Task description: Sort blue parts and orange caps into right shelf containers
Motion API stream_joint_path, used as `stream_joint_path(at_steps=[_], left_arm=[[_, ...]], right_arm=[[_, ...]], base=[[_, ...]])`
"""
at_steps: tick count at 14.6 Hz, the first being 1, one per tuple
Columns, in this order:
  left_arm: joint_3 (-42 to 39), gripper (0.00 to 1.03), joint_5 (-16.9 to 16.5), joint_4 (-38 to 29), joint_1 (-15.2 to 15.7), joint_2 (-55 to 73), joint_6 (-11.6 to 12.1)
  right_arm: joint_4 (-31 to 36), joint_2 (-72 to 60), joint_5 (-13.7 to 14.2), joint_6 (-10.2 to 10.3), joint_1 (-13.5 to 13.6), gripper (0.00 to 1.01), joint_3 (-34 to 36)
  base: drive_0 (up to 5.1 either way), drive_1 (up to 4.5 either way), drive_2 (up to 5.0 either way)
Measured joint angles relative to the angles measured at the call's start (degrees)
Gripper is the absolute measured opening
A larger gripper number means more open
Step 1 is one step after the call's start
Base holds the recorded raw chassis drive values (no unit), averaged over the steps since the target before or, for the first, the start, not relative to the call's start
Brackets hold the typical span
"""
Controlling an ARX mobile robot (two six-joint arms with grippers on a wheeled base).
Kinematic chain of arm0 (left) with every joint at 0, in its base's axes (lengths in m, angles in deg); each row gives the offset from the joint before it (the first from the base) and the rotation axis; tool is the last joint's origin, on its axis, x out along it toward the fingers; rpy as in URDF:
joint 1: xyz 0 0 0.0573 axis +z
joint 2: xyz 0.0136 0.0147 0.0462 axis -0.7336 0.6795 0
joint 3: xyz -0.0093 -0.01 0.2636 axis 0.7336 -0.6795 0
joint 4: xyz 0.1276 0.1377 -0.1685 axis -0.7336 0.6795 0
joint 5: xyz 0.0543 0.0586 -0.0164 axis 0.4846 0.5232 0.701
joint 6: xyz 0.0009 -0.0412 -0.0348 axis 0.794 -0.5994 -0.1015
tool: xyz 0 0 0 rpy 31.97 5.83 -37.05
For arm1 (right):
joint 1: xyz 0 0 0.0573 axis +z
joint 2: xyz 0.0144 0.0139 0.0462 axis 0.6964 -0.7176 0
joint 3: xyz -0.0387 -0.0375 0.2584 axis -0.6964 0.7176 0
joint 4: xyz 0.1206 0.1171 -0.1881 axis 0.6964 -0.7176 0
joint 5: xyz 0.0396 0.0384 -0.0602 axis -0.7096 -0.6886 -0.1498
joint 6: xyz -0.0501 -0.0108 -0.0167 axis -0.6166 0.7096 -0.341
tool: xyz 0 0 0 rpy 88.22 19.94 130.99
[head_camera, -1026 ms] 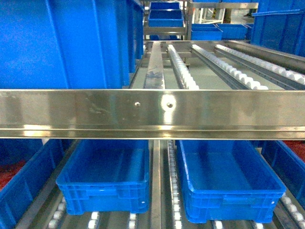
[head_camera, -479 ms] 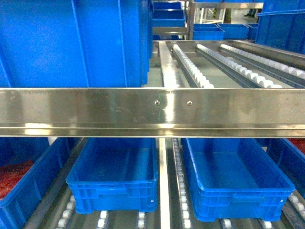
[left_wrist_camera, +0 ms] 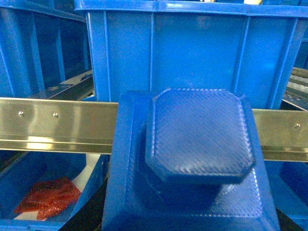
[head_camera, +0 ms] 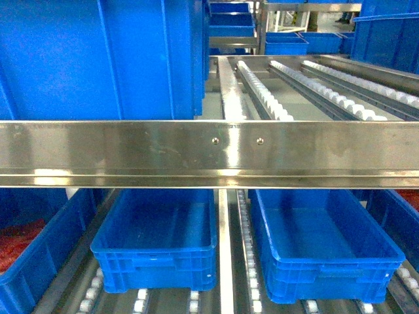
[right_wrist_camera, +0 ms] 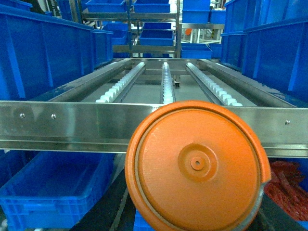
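Observation:
A blue part (left_wrist_camera: 197, 144), a square block with an octagonal raised top, fills the left wrist view; my left gripper (left_wrist_camera: 190, 214) is shut on it, its fingers mostly hidden behind it. An orange cap (right_wrist_camera: 195, 166), round with a small centre boss, sits in my right gripper (right_wrist_camera: 195, 216), which is shut on it. Both are held just in front of the shelf's steel front rail (head_camera: 209, 154). Below the rail, two blue containers stand side by side on the roller tracks, the left one (head_camera: 154, 250) and the right one (head_camera: 327, 263), nothing showing inside them. Neither gripper shows in the head view.
A tall blue crate (head_camera: 98, 59) stands on the upper level at the left, beside white roller tracks (head_camera: 265, 98). Crates with red pieces sit on the lower level at the far left (head_camera: 19, 239) and far right (right_wrist_camera: 288, 187). More blue crates stand on racks behind.
In the head view the shelf and containers shifted to the right between one second and half a second ago. Since then nothing has moved.

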Motion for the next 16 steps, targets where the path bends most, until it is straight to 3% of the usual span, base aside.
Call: stream_joint_path(at_steps=[16], left_arm=[[0.00,0.42,-0.04,0.00,0.00,0.00,0.00]], right_arm=[[0.07,0.00,0.13,-0.02,0.00,0.43,0.00]], base=[[0.0,0.00,0.0]])
